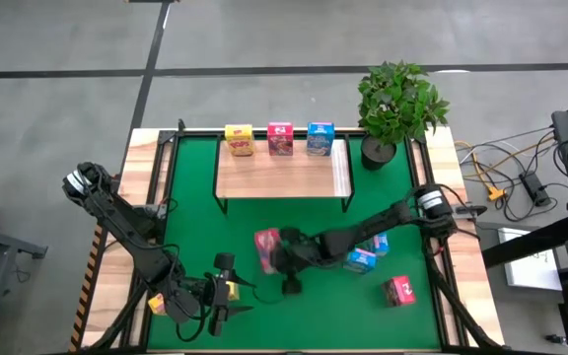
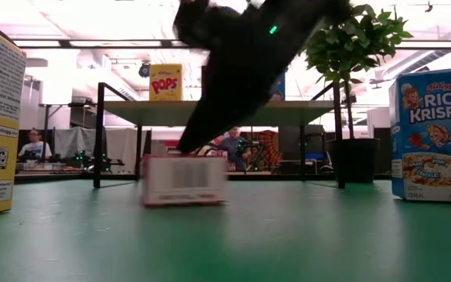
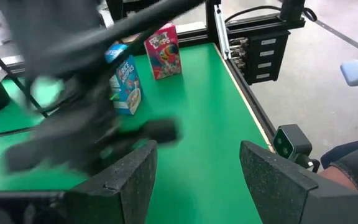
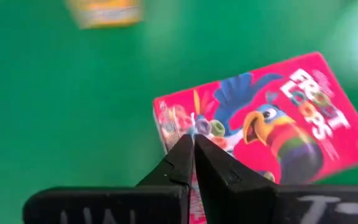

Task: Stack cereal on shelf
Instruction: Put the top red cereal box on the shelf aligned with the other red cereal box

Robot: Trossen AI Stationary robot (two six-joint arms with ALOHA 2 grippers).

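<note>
- Fingers of the right gripper (image 4: 193,163) were pressed together with nothing between them, their tips over the near edge of a pink-red cereal box (image 4: 266,127) lying flat on the green mat (image 1: 195,197).
- In the overhead view that box (image 1: 267,247) lay in front of the shelf (image 1: 282,170), where three boxes, yellow (image 1: 240,139), pink-red (image 1: 280,138) and blue (image 1: 319,137), stood along the back edge.
- The left gripper (image 3: 197,177) waited at the table's near left with its fingers apart, holding nothing; a yellow box (image 1: 230,290) sat just beside it.
- Blue boxes (image 1: 363,256) and another pink-red box (image 1: 400,290) remained on the mat to the right.
- The step looked like nudging or lining up on the flat box before a pick.
- Next, the right fingers would need to open, straddle the box and close before lifting it to the shelf.
</note>
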